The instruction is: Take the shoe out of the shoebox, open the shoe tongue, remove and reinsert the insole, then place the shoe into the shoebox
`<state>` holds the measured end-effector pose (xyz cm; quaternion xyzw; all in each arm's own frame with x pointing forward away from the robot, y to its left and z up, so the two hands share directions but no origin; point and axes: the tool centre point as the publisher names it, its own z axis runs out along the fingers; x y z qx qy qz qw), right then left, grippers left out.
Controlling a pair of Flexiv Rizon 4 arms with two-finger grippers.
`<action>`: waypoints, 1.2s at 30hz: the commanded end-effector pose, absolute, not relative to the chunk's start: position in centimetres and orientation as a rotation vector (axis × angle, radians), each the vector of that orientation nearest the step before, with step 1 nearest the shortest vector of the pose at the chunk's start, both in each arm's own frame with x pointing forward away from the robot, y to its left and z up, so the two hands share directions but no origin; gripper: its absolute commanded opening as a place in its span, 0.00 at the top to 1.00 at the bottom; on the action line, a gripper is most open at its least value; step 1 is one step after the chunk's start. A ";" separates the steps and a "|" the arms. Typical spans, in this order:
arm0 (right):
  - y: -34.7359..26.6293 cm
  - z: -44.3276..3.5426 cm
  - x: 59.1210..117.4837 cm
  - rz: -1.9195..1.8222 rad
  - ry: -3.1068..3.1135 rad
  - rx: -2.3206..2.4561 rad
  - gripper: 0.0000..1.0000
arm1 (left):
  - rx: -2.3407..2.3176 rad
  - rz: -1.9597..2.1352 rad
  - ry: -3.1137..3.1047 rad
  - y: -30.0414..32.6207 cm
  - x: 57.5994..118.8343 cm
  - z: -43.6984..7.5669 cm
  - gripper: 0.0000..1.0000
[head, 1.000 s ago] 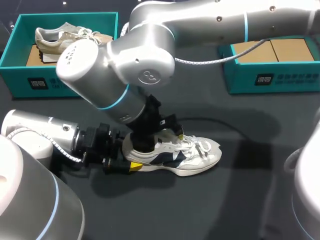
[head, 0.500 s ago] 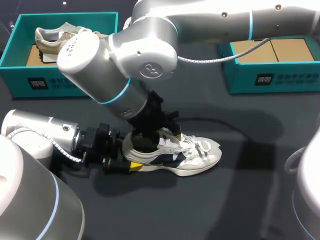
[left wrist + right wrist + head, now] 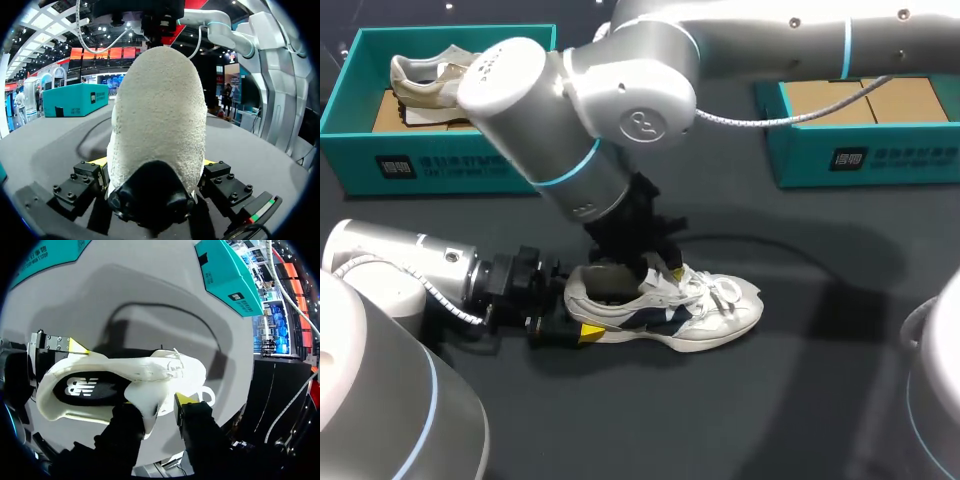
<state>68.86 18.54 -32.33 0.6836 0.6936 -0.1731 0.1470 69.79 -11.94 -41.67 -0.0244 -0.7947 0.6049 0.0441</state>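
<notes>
White shoe (image 3: 705,312) is shown upright on table (image 3: 800,410), outside far-left shoebox (image 3: 350,130) and far-right shoebox (image 3: 880,160). Its heel (image 3: 157,115) is clamped by L gripper (image 3: 154,167), fingers set wide; tongue (image 3: 146,401) is pinched by R gripper (image 3: 155,414), fingers nearly closed

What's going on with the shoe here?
The white shoe lies on its sole on the table, not in a box. The left gripper clamps its heel from behind. The right gripper has come in from above at the tongue, which stands lifted; whether it actually grips it is unclear. The insole sits inside the shoe, not yet taken out.
</notes>
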 end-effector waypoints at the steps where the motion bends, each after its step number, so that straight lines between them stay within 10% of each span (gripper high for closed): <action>1: 17.0 -31.7 68.5 -0.373 1.737 2.251 0.86 | -0.072 1.849 -2.434 -11.9 69.9 -41.9 1.00; 2: 16.9 -31.7 68.6 -0.373 1.757 2.260 1.00 | -0.072 1.849 -2.434 -11.9 69.9 -41.9 1.00; 36: 12.4 -31.6 68.9 -0.203 2.088 2.254 1.00 | -0.072 1.849 -2.434 -11.9 69.9 -41.9 1.00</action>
